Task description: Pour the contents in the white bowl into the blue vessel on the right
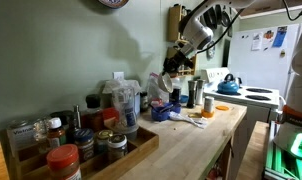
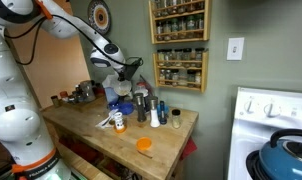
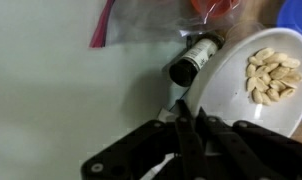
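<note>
In the wrist view my gripper (image 3: 187, 108) is shut on the near rim of the white bowl (image 3: 231, 95). The bowl holds several pale nut-like pieces (image 3: 271, 75) and is lifted above the pale counter. A blue vessel shows as a blue edge at the top right of the wrist view (image 3: 297, 15). It also stands on the wooden counter in both exterior views (image 1: 161, 112) (image 2: 119, 107). In both exterior views the gripper (image 1: 173, 64) (image 2: 127, 72) hangs above the counter near the wall, over the blue vessel. The bowl is visible there too.
A dark bottle (image 3: 195, 56) lies just under the bowl's rim, with a plastic bag with a pink strip (image 3: 101, 25) beside it. Spice jars in a wooden tray (image 1: 86, 140), bottles (image 2: 146, 108), an orange lid (image 2: 143, 145) and a stove with a blue kettle (image 1: 228, 87) are nearby.
</note>
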Robot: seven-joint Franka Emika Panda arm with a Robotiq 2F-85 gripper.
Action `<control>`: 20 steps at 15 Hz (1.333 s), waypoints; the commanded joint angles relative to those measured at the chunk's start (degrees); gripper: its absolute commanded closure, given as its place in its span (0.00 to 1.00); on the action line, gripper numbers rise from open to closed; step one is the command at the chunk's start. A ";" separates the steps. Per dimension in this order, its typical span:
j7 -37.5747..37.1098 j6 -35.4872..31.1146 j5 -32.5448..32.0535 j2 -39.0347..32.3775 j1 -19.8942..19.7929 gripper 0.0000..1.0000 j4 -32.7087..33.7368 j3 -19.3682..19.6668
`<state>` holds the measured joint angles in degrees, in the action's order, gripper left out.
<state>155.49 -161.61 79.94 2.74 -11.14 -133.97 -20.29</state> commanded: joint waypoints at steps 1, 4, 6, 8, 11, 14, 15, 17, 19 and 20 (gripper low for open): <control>1.92 0.21 0.85 0.60 0.10 0.98 0.19 0.06; 1.97 1.04 1.52 2.07 0.04 0.98 0.71 0.53; 1.97 1.12 1.85 3.05 0.06 0.98 0.90 0.86; 1.97 1.34 1.68 4.29 0.23 0.98 0.95 1.23; 1.96 1.52 0.36 5.56 0.70 0.98 0.46 1.63; 1.91 1.34 0.10 6.34 1.20 0.98 0.42 1.91; 1.90 1.47 0.23 6.63 1.36 0.98 0.43 2.07; 1.91 0.84 1.88 7.65 1.84 0.98 0.56 2.68; 2.08 0.46 2.99 8.75 2.14 0.98 0.14 3.73; 2.11 0.44 3.13 9.21 2.22 0.98 -0.11 4.30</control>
<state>155.46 -161.62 80.62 8.82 -10.07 -132.43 -18.27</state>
